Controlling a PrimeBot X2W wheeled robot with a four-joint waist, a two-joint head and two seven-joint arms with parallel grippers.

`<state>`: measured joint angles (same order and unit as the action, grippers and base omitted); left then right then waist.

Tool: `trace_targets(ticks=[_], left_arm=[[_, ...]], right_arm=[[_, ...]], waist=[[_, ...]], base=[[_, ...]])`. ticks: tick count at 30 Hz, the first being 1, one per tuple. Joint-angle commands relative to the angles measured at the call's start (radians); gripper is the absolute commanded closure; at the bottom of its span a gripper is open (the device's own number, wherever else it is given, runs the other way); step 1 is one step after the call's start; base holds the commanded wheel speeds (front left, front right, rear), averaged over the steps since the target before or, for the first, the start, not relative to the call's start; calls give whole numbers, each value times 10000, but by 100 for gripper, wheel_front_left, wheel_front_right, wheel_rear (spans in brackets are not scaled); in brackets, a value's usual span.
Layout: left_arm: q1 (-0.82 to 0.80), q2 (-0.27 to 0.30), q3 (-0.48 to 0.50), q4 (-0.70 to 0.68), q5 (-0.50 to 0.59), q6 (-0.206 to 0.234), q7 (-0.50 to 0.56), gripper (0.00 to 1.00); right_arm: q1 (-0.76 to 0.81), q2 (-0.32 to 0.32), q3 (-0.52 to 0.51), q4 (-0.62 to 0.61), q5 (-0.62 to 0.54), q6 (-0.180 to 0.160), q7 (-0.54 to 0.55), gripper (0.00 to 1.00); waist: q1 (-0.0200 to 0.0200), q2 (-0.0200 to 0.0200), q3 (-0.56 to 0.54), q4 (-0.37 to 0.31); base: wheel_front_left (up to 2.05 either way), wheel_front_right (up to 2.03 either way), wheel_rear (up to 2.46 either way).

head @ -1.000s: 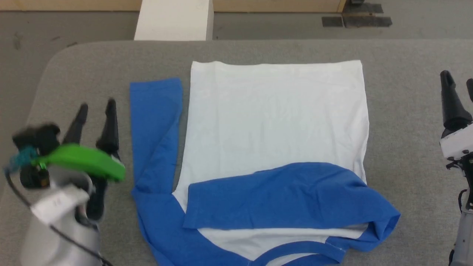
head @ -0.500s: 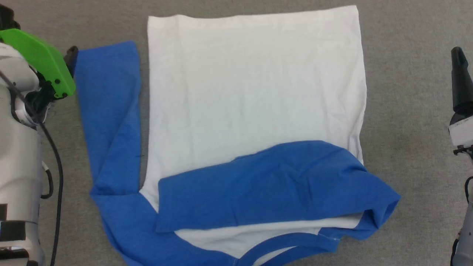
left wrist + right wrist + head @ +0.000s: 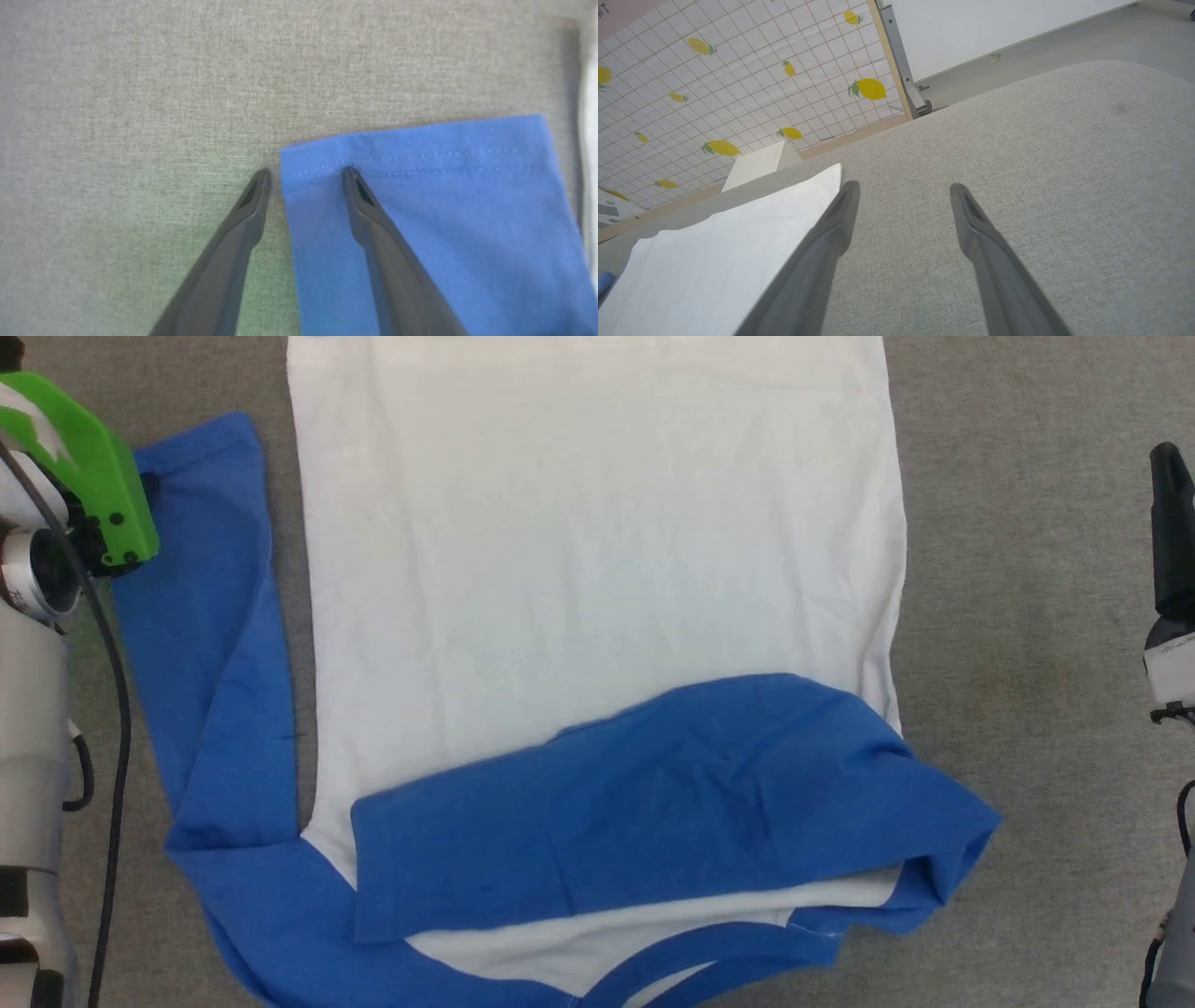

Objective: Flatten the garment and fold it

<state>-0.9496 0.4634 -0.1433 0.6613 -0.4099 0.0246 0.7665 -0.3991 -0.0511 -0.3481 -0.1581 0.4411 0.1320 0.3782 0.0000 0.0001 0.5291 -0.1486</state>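
The garment (image 3: 597,569) lies spread on the grey counter (image 3: 1027,616), white body flat. Its right sleeve (image 3: 653,803) is already folded across the near part of the body. Its left sleeve (image 3: 205,644) lies straight out along the body's left side, with the cuff (image 3: 411,149) at the far end.

The step in hand looks like taking that cuff to fold the sleeve in. The left end effector (image 3: 306,171) is low at the cuff's outer left corner with its jaws well apart and nothing gripped. One finger is over bare counter just left of the sleeve and the other over the blue cloth beside the hem stitching.

To do it well, the jaws should close across the edge so that both layers of the cuff are caught (a pinch on the top layer alone would probably open the sleeve as it lifts). The lift wants to be low. The carry should run right across the body, so the fold falls along the side seam and the cuff lands flat on the white.

The right end effector (image 3: 904,185) is over bare counter to the garment's right, wide open and empty. It could press the body's right edge if the cloth starts to drag.
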Motion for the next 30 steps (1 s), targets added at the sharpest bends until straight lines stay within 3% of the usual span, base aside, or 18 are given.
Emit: trace_targets(ticks=[1, 6, 12, 17, 22, 30], left_arm=[[935, -458, -114, 587, -193, 26, 268, 100], [976, -1069, 1185, 184, -1501, 105, -1230, 100], [1187, -1230, 2370, -383, -2611, -316, -2628, 100], [1724, -1163, 2797, -1241, -3116, -611, -2776, 100], [2684, -1162, 3072, -2834, -3307, -519, -2848, 100], [3286, -2181, 2240, -5150, -3566, -525, -2336, 100]], right_arm=[[-58, 8, -15, -69, -6, -13, -19, 0], [-33, 8, -12, 38, -183, -13, 3, 0], [97, 8, -106, 262, -375, -13, 23, 0], [331, 8, -229, 505, -411, -13, 40, 0], [646, 8, -264, 1000, -330, -13, -73, 0], [1056, 9, -431, 1434, -192, -13, -185, 0]], waist=[[0, -1, -33, 78], [0, -1, -371, 351], [0, -1, -1181, 939], [0, -1, -1951, 1482], [0, -1, -2871, 1854], [0, -1, -3805, 2093]], base=[[0, 0, 0], [0, 0, 0], [0, 0, 0], [0, 0, 0], [0, 0, 0], [0, 0, 0]])
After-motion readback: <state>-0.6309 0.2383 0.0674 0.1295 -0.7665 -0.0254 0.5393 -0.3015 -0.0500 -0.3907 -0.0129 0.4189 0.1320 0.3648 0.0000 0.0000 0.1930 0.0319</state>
